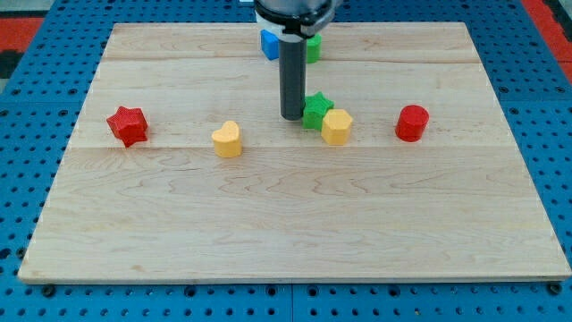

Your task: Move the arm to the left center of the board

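My tip [292, 117] rests on the wooden board [286, 224] a little above its middle. It stands just left of a green star block [316, 108], close to touching it. A yellow block [337, 127] sits against the green star's lower right. A yellow heart block [228, 139] lies to the tip's lower left. A red star block [128, 125] lies near the board's left side. A red cylinder block [412, 122] lies to the right. The rod partly hides a blue block [269, 43] and a green block [313, 46] at the board's top.
The board lies on a blue perforated table [554, 134]. Red matting [36, 22] shows at the view's top corners. The arm's dark mount [295, 11] hangs over the board's top edge.
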